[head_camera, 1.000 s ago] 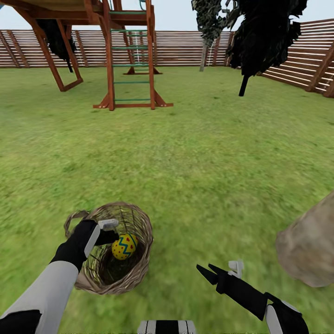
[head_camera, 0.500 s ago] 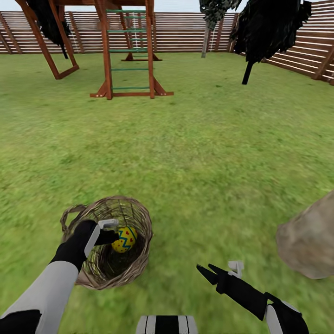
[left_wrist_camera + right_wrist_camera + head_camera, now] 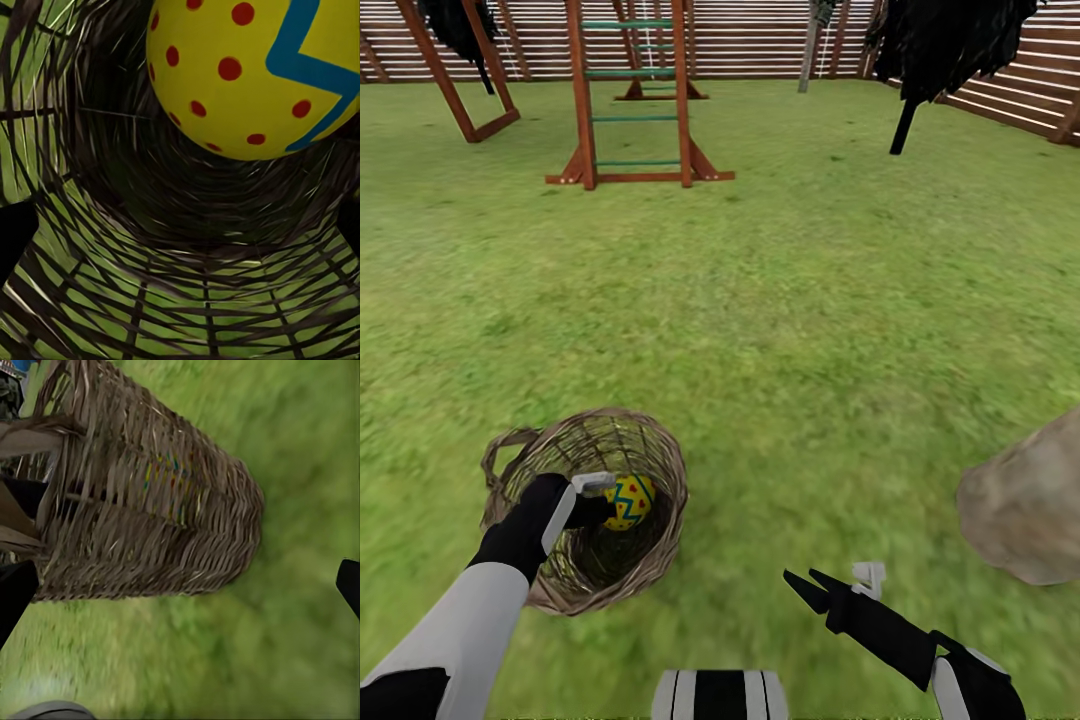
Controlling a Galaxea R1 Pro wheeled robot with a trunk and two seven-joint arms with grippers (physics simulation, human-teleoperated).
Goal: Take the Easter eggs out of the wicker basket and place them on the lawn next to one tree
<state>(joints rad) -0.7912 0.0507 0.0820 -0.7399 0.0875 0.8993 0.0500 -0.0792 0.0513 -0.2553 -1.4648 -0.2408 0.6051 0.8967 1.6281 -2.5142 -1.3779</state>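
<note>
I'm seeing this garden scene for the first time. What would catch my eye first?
The bright yellow Easter egg with its blue zigzag and red dots, inside the wicker basket on the lawn, right at the left gripper. After that, the wooden playset by the far fence and the near-black tree at the upper right.

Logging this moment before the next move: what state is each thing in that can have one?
Wicker basket: upright on the lawn, mouth up, one egg visible inside.
Easter egg: inside the basket, at the left gripper's tips; grasp unclear.
Left gripper: reached into the basket; open or shut cannot be told.
Right gripper: open, empty, above the grass.
</note>
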